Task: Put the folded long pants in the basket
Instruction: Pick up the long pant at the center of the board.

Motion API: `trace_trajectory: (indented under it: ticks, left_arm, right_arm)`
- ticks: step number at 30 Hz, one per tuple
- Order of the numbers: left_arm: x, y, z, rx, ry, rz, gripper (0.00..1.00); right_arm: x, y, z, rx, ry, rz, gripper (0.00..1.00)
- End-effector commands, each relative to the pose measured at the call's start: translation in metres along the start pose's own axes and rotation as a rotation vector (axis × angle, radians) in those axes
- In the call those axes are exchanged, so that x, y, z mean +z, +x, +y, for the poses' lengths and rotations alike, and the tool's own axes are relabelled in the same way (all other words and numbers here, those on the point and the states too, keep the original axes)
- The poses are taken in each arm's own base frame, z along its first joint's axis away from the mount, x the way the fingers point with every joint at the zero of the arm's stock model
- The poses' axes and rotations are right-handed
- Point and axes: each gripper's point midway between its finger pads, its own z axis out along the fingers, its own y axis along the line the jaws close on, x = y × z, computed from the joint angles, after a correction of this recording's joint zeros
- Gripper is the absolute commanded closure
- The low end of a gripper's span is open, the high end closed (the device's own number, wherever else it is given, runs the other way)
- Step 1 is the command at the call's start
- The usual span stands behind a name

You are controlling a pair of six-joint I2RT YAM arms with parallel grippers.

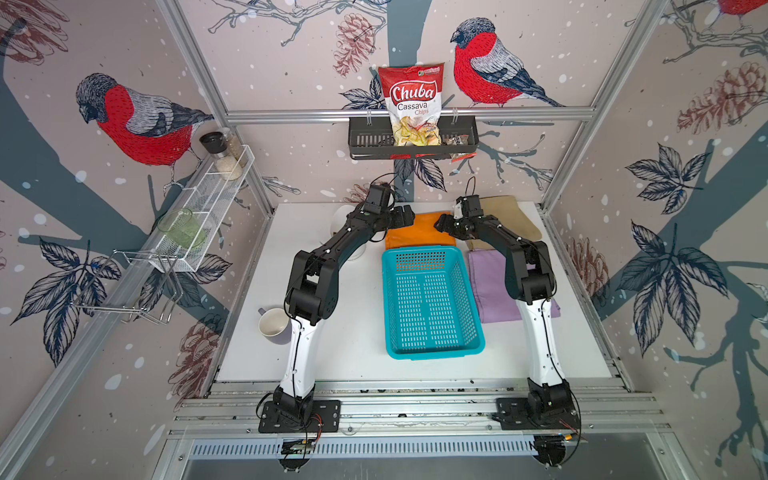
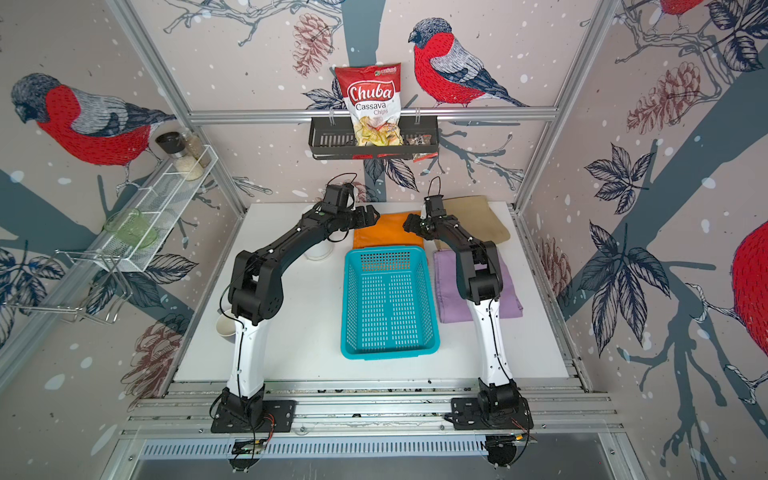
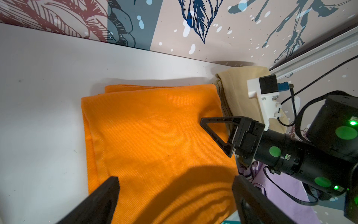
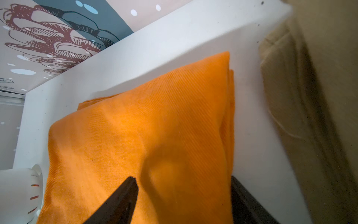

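L gripper held wide open, empty, over orange pants nr desk far edge. R gripper jaws part-closed astride pants' edge; grip not discernible.

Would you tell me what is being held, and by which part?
Nothing yet: right gripper, jaws open, straddles an edge of orange pants; left gripper hovers open.

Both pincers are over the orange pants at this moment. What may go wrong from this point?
The right pincer straddles only one edge of the orange pants; lifting there may unfold them. The basket rim lies close beside them, so dragged cloth might catch or push it.
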Motion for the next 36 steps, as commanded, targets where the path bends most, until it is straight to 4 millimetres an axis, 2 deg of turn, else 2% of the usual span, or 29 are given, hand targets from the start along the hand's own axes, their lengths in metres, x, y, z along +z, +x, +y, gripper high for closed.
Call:
trace_trajectory:
  ticks: [1, 3, 5, 10, 15, 20, 25, 29, 33, 35, 36]
  left_arm:
    - [0.0, -0.002, 0.004, -0.007, 0.019, 0.007, 0.05]
    - [0.0, -0.001, 0.008, -0.011, 0.02, 0.011, 0.05]
    - [0.002, -0.001, 0.009, -0.006, 0.029, 0.018, 0.05]
    - [0.015, 0.008, 0.011, -0.002, 0.033, 0.059, 0.05]
    - [0.032, 0.017, 0.015, 0.011, -0.024, 0.089, 0.05]
    - [0.049, 0.027, 0.033, -0.017, -0.081, 0.101, 0.05]
    - [0.069, 0.048, 0.05, -0.053, -0.116, 0.159, 0.09]
    - [0.081, 0.066, 0.063, -0.078, -0.143, 0.199, 0.11]
    - [0.091, 0.079, 0.058, -0.097, -0.096, 0.23, 0.19]
    - [0.095, 0.082, 0.053, -0.099, -0.077, 0.238, 0.27]
    - [0.097, 0.082, 0.049, -0.099, -0.064, 0.239, 0.34]
  right_arm:
    - [0.011, 0.038, -0.004, 0.089, -0.016, 0.13, 0.49]
    - [0.012, 0.035, -0.008, 0.103, -0.01, 0.121, 0.77]
    - [0.011, 0.032, -0.016, 0.131, 0.008, 0.109, 0.99]
    - [-0.006, 0.016, -0.039, 0.156, 0.071, 0.052, 1.0]
    - [-0.025, 0.007, -0.05, 0.139, 0.099, 0.02, 1.0]
    - [-0.023, 0.013, -0.044, 0.116, 0.088, 0.033, 1.0]
    - [-0.018, 0.018, -0.028, 0.067, 0.09, 0.023, 1.0]
    - [-0.016, 0.02, -0.025, 0.071, 0.079, 0.027, 1.0]
    - [-0.013, 0.025, -0.023, 0.065, 0.077, 0.034, 1.0]
    - [-0.011, 0.027, -0.024, 0.067, 0.079, 0.034, 1.0]
    - [-0.01, 0.028, -0.023, 0.07, 0.075, 0.033, 1.0]
